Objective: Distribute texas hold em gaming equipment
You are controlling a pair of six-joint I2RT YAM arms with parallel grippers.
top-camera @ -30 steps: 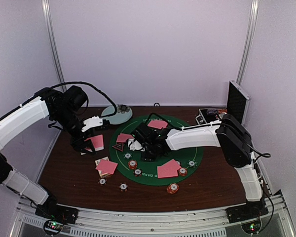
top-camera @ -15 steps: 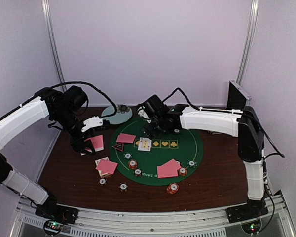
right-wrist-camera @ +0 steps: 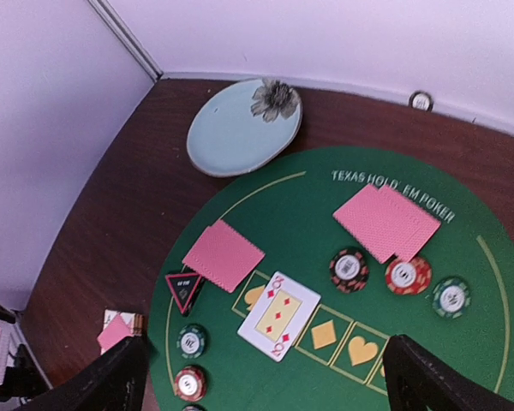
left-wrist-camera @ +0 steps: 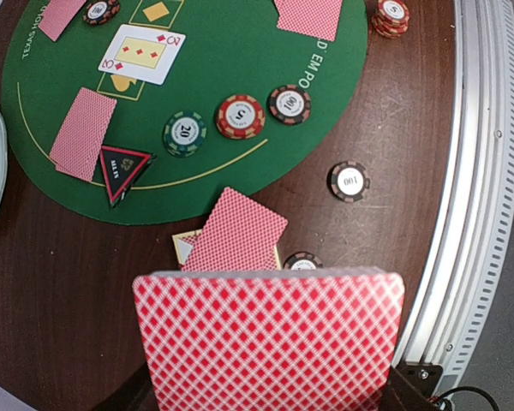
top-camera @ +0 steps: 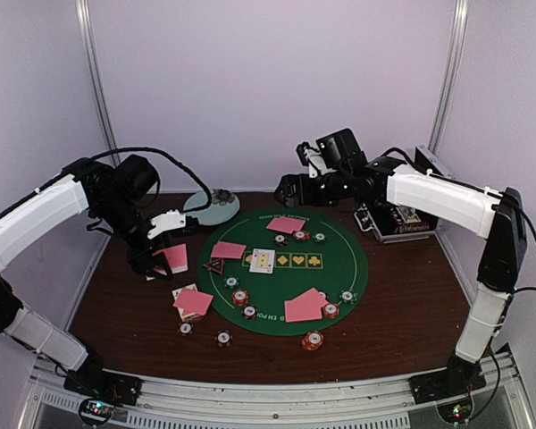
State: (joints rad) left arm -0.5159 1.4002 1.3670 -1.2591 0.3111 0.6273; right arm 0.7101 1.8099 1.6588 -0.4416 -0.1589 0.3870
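Note:
My left gripper point(top-camera: 165, 260) is shut on a deck of pink-backed cards point(left-wrist-camera: 270, 338) and holds it above the table left of the green mat point(top-camera: 339, 268). My right gripper point(top-camera: 290, 189) is open and empty, raised above the mat's far edge; its fingers point(right-wrist-camera: 111, 377) stand wide apart. A face-up three of diamonds point(top-camera: 262, 260) lies on the mat's first suit box and also shows in the right wrist view point(right-wrist-camera: 279, 326). The red-black triangle marker point(top-camera: 215, 265) lies beside it. Pink-backed cards lie at the far side point(top-camera: 286, 224), left point(top-camera: 228, 250), near side point(top-camera: 305, 306) and off the mat point(top-camera: 193, 301). Striped chips point(top-camera: 240, 297) lie by them.
A pale blue-green plate point(top-camera: 212, 207) sits at the back left, off the mat. The open metal case point(top-camera: 402, 219) stands at the back right with its lid point(top-camera: 429, 179) upright. Loose chips point(top-camera: 313, 340) lie near the front edge.
My right arm has lifted off the mat's middle and swung back to the far right, leaving the face-up card on the mat. The left arm and its deck have not moved.

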